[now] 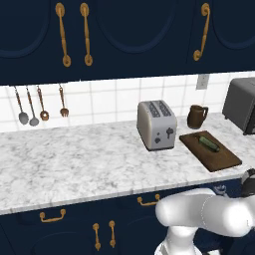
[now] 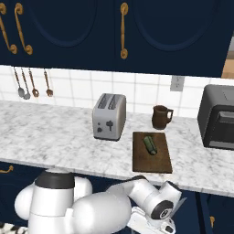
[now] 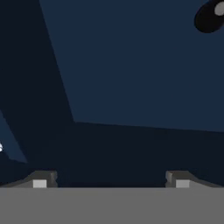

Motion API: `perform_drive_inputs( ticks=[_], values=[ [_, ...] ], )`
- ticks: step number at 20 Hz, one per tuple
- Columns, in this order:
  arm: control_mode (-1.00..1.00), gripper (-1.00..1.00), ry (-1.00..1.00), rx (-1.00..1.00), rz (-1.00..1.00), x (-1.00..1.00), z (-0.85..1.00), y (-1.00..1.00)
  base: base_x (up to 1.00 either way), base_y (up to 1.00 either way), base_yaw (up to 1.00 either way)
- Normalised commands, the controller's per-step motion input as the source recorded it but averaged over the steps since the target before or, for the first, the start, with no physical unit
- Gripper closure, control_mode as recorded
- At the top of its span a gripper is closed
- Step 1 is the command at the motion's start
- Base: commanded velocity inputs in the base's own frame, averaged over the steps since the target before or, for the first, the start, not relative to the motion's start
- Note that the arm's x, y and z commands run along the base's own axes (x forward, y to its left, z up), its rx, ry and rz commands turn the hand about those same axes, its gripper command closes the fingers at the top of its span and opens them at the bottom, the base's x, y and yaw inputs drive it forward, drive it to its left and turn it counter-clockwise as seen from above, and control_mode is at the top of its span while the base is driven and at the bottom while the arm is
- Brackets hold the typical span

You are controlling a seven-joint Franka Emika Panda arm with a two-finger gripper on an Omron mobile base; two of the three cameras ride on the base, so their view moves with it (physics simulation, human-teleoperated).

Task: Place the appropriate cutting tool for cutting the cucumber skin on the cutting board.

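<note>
The gripper (image 3: 111, 179) stood wide, its two dark fingertips (image 3: 43, 179) far apart at the bottom of the hand view, with nothing between them; ahead of it lay mostly dark navy cabinet surface. In the right base view the white arm (image 2: 146, 196) was folded low in front of the counter, below its edge.

Above it, on the marble counter (image 2: 55, 137), the cutting board (image 2: 152, 153) lay flat, just right of the toaster. The cucumber (image 2: 150, 145) rested on the board's far half, lying at a slant and touching nothing else. The same pair showed in the left base view, cutting board (image 1: 211, 152) and cucumber (image 1: 209, 143), near the counter's right end.

A dark brown mug (image 2: 161, 117) stood upright behind the board, close to the tiled wall; what it held could not be made out. The toaster (image 2: 109, 116) showed two empty-looking slots on top. A dark grey toaster oven (image 2: 218, 116) sat at the far right.

On the wall at the left hung a row of brown-handled utensils (image 1: 41, 105): spoons and a fork. The pale cutting tool could not be picked out anywhere on the counter. No brand, label or readable writing appeared on any item
</note>
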Motion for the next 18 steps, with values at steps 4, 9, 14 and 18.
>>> perform_drive_inputs(
  ticks=[4,9,14,18],
  values=[
    [-1.00,-1.00,0.19,0.00,0.02,-0.97,0.23,0.03,0.00,0.00,0.00],
    [-1.00,-1.00,0.01,-0.02,0.03,0.11,0.65,0.00,0.00,0.00,0.00],
    [-1.00,-1.00,0.00,-0.05,0.03,0.95,0.07,-0.18,0.00,0.00,0.00],
    [-1.00,-1.00,-0.02,-0.09,0.00,0.68,-0.15,-0.29,0.00,0.00,0.00]
  ],
)
